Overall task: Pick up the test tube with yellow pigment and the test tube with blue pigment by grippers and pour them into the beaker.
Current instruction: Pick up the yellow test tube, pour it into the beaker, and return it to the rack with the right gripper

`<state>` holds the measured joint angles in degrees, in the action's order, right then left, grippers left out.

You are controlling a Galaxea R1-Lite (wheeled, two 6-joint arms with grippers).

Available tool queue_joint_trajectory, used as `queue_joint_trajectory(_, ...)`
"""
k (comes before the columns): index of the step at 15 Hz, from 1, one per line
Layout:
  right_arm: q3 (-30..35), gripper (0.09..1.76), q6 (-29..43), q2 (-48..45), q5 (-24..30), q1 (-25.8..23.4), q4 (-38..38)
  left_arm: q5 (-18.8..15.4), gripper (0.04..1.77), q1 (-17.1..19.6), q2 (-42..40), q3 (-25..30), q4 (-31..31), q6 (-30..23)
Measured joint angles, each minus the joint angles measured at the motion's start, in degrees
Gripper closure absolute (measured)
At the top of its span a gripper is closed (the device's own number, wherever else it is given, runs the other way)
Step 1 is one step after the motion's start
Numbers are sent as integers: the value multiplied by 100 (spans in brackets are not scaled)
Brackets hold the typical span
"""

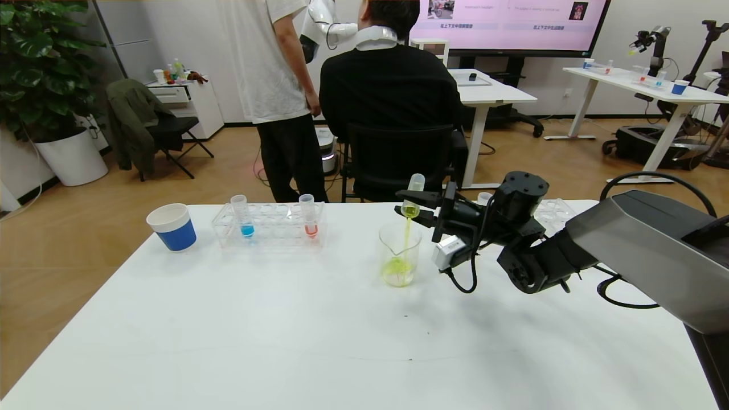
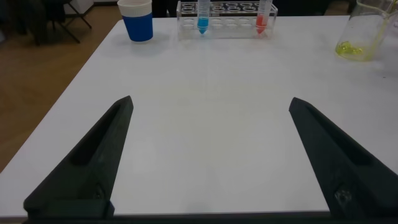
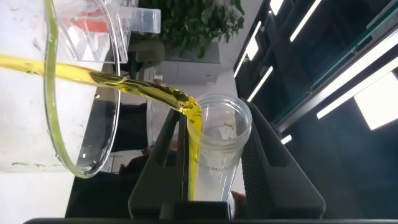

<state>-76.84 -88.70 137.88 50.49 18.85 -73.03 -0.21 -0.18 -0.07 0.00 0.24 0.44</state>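
Yellow liquid runs in a thin stream from the test tube with yellow pigment [image 1: 412, 200] into the beaker [image 1: 400, 254], which stands on the white bench [image 1: 285, 330] a little right of centre, toward the far edge. The right gripper [image 1: 411, 204] is clamped on this tube and holds it tipped mouth-down directly over the beaker's rim, presumably so the stream lands inside without splashing; a small yellow pool has already collected at the bottom. In the right wrist view the stream [image 3: 112, 78] leaves the tube mouth [image 3: 219, 134] between the two black fingers and crosses the glass rim [image 3: 53, 93].

The test tube with blue pigment [image 1: 244, 216] stands upright in the clear rack [image 1: 270, 225] at the far-left part of the bench, untouched; judged next in line. The left gripper [image 2: 205, 155] hovers low over the near-left area of the bench, jaws spread wide and empty, seemingly waiting.

Count:
- tubes at the bench: four (one yellow, one blue, one orange-red [image 1: 308, 216], one partly hidden behind the right gripper)
- beakers: one
- paper cups on the bench: one, blue and white [image 1: 172, 226], near the far-left corner
- racks: one clearly seen; a second clear tray [image 1: 555, 212] shows partly behind the right arm.
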Motion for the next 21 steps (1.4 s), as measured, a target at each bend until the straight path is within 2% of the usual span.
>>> queue_joint_trajectory(9, 5, 135, -713, -2, 173, 13, 5, 2, 6, 0, 0, 0, 0, 0)
queue_joint_trajectory(14, 32, 135, -628, -48, 184, 24, 66, 2, 6, -2, 0, 0, 0, 0)
queue_joint_trajectory(17, -50, 135, 304, -282, 140, 4, 377, 5, 6, 0, 0, 0, 0, 2)
queue_joint_trajectory(19, -69, 135, 1543, -513, -22, 66, 424, 2, 6, 0, 0, 0, 0, 0)
queue_joint_trajectory(21, -128, 135, 2737, -795, -546, 67, 289, 0, 6, 0, 0, 0, 0, 0)
